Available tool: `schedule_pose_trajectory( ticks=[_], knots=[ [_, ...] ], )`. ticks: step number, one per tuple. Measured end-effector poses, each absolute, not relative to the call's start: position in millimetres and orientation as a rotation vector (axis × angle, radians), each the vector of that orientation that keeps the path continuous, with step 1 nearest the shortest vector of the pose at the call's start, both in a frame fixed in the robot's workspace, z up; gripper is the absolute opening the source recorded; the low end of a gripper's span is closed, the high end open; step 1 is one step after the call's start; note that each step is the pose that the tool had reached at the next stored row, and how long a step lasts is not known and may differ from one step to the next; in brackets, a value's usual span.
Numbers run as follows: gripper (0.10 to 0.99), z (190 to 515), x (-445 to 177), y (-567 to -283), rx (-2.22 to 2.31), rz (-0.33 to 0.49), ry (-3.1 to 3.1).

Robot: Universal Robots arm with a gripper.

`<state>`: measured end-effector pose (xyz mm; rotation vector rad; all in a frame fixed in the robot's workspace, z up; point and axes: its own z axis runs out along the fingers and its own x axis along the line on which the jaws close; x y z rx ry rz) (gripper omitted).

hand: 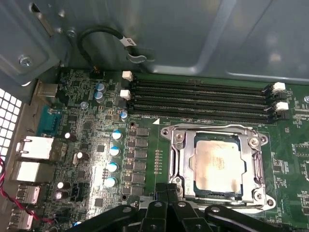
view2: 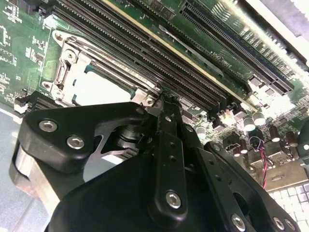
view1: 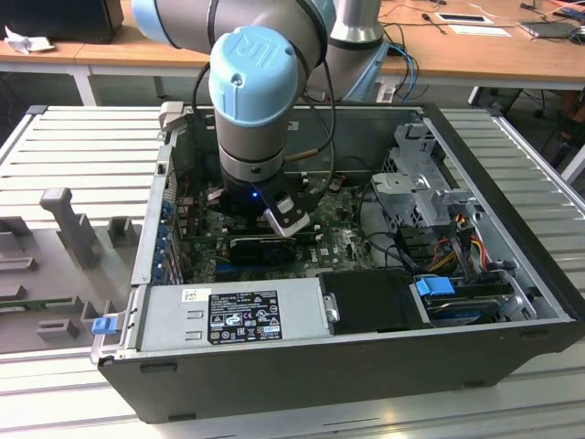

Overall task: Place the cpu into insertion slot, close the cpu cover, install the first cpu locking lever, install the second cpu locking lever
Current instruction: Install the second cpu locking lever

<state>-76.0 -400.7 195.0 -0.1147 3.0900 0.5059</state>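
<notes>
Hovering low over the motherboard (hand: 96, 159), the claw (view2: 164, 104) has its fingers pressed together, holding nothing; the cpu (hand: 218, 166) sits in the insertion slot (hand: 190, 191) with the cpu cover (hand: 251, 166) closed around it

1. Exterior view: high, off the arm, looking down into the open computer case (view1: 384, 361).
2. First wrist view: close above the motherboard (hand: 87, 145).
3. Both wrist views share the processor socket (hand: 217, 166) (view2: 96, 84) and memory slots (hand: 198, 99) (view2: 159, 53).
</notes>
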Motion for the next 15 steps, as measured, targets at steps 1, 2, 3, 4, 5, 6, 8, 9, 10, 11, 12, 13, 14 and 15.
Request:
schedule_pose_trajectory(
  ticks=[1, 2, 3, 4, 5, 6, 8, 9, 10, 11, 12, 13, 14, 15],
  knots=[
    [0.106, 194.7, -76.1, -400.7, -0.115, 0.508, 3.089],
    [0.106, 194.6, -76.5, -400.7, -0.115, 0.508, 3.09],
    [0.106, 195.6, -76.9, -400.8, -0.115, 0.513, 3.089],
    [0.106, 197.4, -77.1, -400.8, -0.115, 0.515, 3.088],
    [0.106, 199.0, -77.1, -400.8, -0.115, 0.516, 3.088],
    [0.106, 202.3, -77.2, -400.8, -0.115, 0.516, 3.088],
    [0.106, 207.8, -77.2, -400.8, -0.115, 0.516, 3.088],
    [0.106, 210.0, -77.2, -400.8, -0.115, 0.516, 3.088],
    [0.106, 212.4, -77.2, -400.8, -0.115, 0.516, 3.088],
    [0.106, 214.7, -77.2, -400.8, -0.114, 0.516, 3.088],
    [0.106, 216.6, -77.2, -400.8, -0.114, 0.516, 3.088],
    [0.106, 221.2, -77.2, -400.8, -0.114, 0.516, 3.089],
    [0.106, 224.7, -77.2, -400.7, -0.114, 0.515, 3.089],
    [0.106, 225.1, -77.2, -400.7, -0.114, 0.516, 3.089]
  ],
)
